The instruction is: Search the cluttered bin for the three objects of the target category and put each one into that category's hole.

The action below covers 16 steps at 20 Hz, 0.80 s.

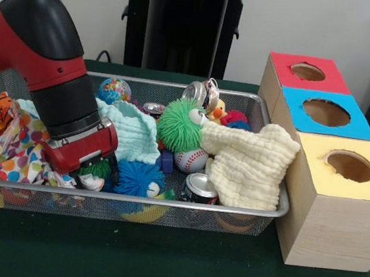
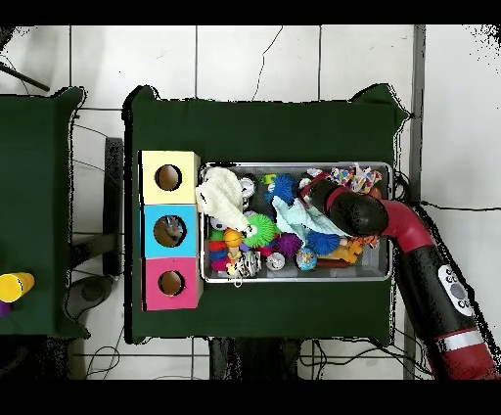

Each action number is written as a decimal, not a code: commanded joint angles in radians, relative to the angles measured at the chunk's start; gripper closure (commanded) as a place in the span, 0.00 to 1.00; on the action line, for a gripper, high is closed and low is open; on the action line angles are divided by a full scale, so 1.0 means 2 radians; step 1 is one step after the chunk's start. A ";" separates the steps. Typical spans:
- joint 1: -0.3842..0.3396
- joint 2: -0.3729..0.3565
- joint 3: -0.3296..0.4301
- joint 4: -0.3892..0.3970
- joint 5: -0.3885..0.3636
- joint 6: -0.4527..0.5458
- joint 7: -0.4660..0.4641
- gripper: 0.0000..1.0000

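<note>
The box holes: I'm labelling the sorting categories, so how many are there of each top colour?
Red-topped hole: 1
Blue-topped hole: 1
Yellow-topped hole: 1
Total: 3

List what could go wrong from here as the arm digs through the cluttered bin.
1. The gripper is buried among the polka-dot cloth and blue spiky ball; it may snag fabric and drag it up.
2. The cream cloth hangs over the mesh bin's rim beside the yellow-topped box; stirring could pull it out.
3. The cloths probably hide some toys from view, so targets may be missed.
</note>
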 commanded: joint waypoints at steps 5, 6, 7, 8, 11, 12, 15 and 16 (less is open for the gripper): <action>0.004 0.028 -0.054 -0.071 -0.043 0.024 -0.167 0.00; 0.004 0.028 -0.054 -0.072 -0.043 0.024 -0.167 0.00; 0.004 0.030 -0.055 -0.073 -0.043 0.024 -0.169 0.00; 0.004 0.030 -0.055 -0.074 -0.043 0.024 -0.169 0.00; 0.002 0.033 -0.055 -0.077 -0.044 0.023 -0.173 0.00; 0.002 0.034 -0.055 -0.077 -0.045 0.022 -0.173 0.00; -0.001 0.038 -0.056 -0.077 -0.048 0.017 -0.176 0.00; -0.001 0.037 -0.058 -0.077 -0.050 0.016 -0.174 0.00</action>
